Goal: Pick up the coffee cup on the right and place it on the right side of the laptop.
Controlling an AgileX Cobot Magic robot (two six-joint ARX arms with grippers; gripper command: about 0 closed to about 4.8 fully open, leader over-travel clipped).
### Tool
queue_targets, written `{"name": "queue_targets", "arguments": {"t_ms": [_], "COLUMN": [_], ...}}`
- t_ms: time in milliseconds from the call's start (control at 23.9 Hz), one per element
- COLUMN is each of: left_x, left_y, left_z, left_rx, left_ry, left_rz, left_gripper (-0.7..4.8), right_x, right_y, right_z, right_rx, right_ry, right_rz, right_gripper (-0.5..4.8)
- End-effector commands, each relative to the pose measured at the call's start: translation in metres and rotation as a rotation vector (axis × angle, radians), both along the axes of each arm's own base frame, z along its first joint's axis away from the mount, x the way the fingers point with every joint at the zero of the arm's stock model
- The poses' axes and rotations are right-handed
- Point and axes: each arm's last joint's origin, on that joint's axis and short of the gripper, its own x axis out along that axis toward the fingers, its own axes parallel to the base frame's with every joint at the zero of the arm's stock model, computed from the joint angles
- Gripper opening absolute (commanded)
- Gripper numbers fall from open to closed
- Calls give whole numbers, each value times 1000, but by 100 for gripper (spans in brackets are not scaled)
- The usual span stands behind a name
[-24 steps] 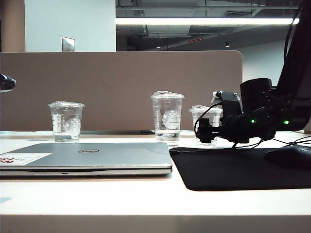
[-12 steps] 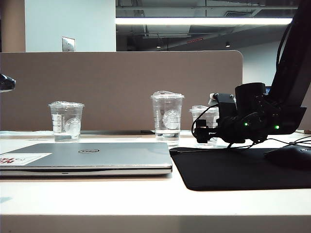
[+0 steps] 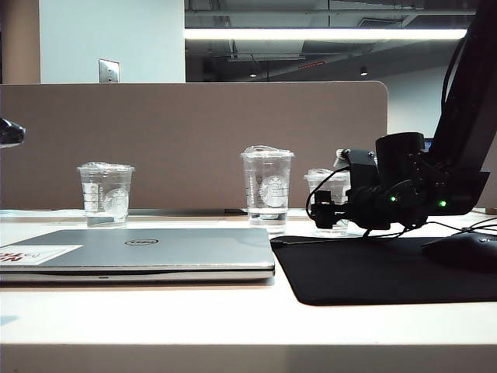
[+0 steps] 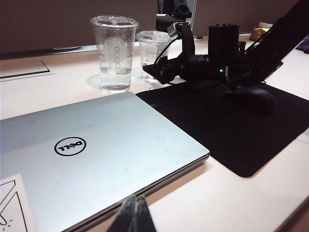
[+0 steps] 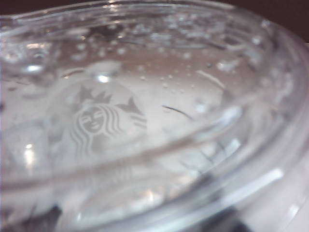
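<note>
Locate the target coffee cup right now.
Exterior view: the coffee cup stands right of centre at the table's back, beside the taller cup, with the right claw at it.

Right gripper at the rightmost coffee cup on the desk

The right gripper (image 3: 326, 214) is held level at the short clear coffee cup (image 3: 328, 186), partly hiding it; its jaw state cannot be made out. A closed silver Dell laptop (image 3: 140, 252) lies beside a black mouse mat (image 3: 373, 272). A taller cup (image 3: 267, 189) and another short cup (image 3: 106, 194) stand behind.
</note>
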Motion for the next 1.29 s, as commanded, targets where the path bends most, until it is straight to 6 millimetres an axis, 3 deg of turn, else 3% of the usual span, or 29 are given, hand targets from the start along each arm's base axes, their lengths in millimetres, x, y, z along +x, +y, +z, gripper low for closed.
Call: {"name": "queue_targets", "arguments": {"t_ms": [42, 501, 627, 1002, 1295], "left_x": [0, 0, 0, 0, -1], "left_y": [0, 0, 0, 0, -2], "left_z": [2, 2, 2, 2, 2], "left_rx": [-5, -5, -5, -5, -5], "left_ry": [-11, -11, -11, -11, -11], "left_rz": [-4, -4, -4, -4, -29], "left_gripper": [-5, -5, -5, -5, -5], "right_x": [1, 1, 1, 1, -5], "right_y": [1, 1, 1, 2, 4], "right_z": [5, 4, 4, 6, 27], "right_rx": [9, 14, 14, 65, 83], "right_ry": [-27, -17, -18, -3, 28], "right_rz": [2, 1, 1, 7, 90], "right_gripper": [412, 409, 351, 351, 349]}}
